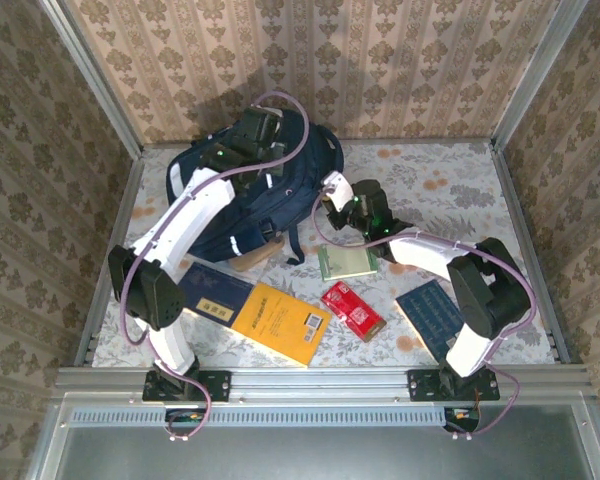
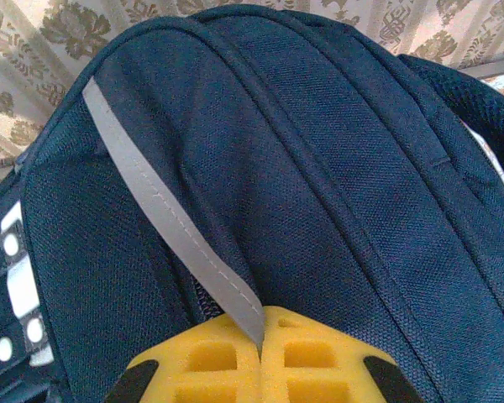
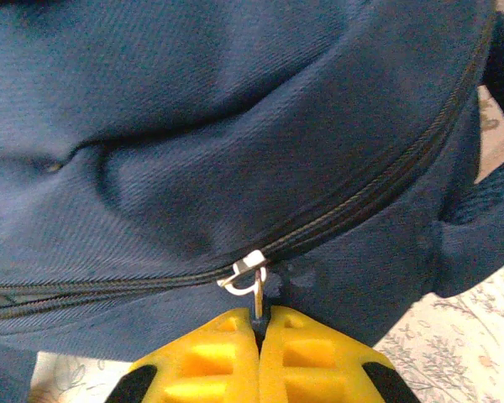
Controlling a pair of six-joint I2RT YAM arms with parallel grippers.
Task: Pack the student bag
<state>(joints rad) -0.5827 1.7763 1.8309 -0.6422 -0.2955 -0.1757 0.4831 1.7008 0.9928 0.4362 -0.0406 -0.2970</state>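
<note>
The student bag [image 1: 242, 205], dark navy, lies at the back left of the table. My left gripper [image 2: 261, 326] reaches over the bag's top, its yellow fingers [image 2: 206, 361] shut on the end of a grey strip [image 2: 164, 206] sewn to the fabric. At the bag's right side my right gripper [image 3: 259, 317] is shut on the metal zip pull [image 3: 258, 295]. The pull hangs from the slider [image 3: 247, 267] of a partly open zip [image 3: 378, 195]. In the top view the right gripper [image 1: 325, 198] touches the bag's right edge.
In front of the bag lie a dark blue book [image 1: 216, 291], a yellow book [image 1: 282, 322], a red packet [image 1: 352, 310], a pale green notebook [image 1: 345, 262] and a blue book [image 1: 432, 315] under the right arm. Patterned walls enclose the table.
</note>
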